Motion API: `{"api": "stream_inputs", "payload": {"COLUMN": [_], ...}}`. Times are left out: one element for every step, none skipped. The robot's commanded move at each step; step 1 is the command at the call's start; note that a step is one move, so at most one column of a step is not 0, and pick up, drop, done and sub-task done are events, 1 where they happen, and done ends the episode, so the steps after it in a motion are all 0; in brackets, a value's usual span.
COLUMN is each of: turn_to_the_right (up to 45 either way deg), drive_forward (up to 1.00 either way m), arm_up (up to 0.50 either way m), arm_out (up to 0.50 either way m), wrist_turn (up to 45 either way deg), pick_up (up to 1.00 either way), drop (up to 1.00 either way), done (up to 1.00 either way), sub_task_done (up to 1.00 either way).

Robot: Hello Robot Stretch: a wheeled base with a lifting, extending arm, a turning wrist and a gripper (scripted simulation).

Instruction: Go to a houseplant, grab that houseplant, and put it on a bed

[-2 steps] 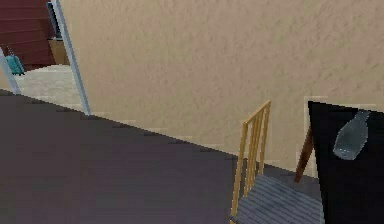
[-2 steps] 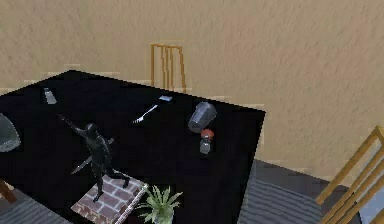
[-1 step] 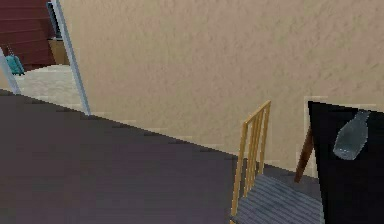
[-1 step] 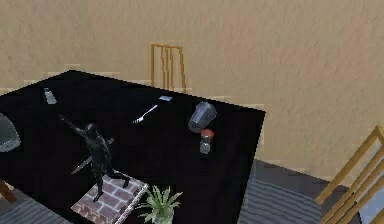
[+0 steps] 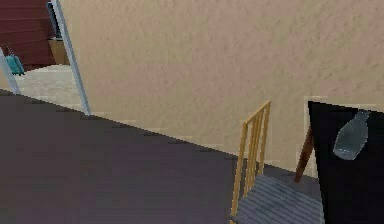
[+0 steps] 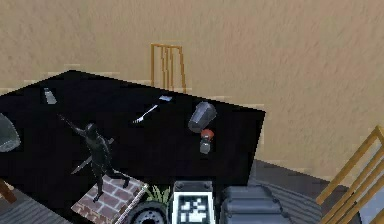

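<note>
Soft, even indoor light with faint shadows.

A home's dining room: a black table (image 6: 232, 122) (a fork (image 6: 147, 116) lies on it), wooden chair (image 6: 168, 68), beige wall (image 6: 300, 50).

Black table (image 6: 60, 110) by tan wall (image 6: 300, 50). On it — small shaker (image 6: 47, 95), fork (image 6: 146, 118), grey cup (image 6: 203, 114), little jar with red top (image 6: 207, 140) just beside cup. Dark statue (image 6: 95, 150) stands on brick block (image 6: 108, 198) near table's near edge. Wooden chair (image 6: 168, 66) at far side, against wall. Second wooden chair (image 6: 358, 178) at arm side view's right, with striped grey seat (image 6: 300, 185). Forward view — clear bottle (image 5: 351, 136) on table, slat-back chair (image 5: 255, 150) beside table, dark floor (image 5: 90, 160), white door frame (image 5: 72, 60) at left.
</note>
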Motion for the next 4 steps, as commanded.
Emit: {"api": "stream_inputs", "payload": {"turn_to_the_right": [0.0, 0.0, 0.0, 0.0], "drive_forward": [0.00, 0.00, 0.00, 0.00], "arm_up": [0.00, 0.00, 0.00, 0.00], "arm_out": [0.02, 0.00, 0.00, 0.00], "wrist_turn": [0.0, 45.0, 45.0, 45.0], "pick_up": [0.00, 0.00, 0.00, 0.00], "drop": [0.00, 0.00, 0.00, 0.00], "done": [0.00, 0.00, 0.00, 0.00], "sub_task_done": [0.00, 0.00, 0.00, 0.00]}}
